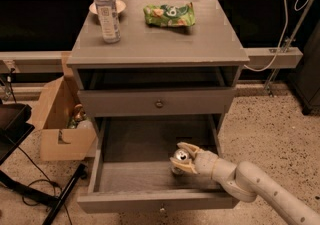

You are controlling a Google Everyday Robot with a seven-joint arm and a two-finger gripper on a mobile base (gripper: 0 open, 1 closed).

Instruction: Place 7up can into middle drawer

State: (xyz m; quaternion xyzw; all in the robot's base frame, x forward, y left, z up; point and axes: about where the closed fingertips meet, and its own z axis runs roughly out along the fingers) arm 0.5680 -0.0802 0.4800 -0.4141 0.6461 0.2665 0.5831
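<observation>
The 7up can, silver with its top facing up, stands upright inside the open middle drawer, at the tray's right side near the front. My gripper reaches into the drawer from the lower right. Its two pale fingers sit on either side of the can and are opening. The can's base looks to be at or just above the drawer floor. The drawer's front panel lies along the bottom of the view.
The upper drawer with a round knob is closed above. On the cabinet top stand a clear water bottle, a small bowl and a green snack bag. An open cardboard box sits on the floor at left.
</observation>
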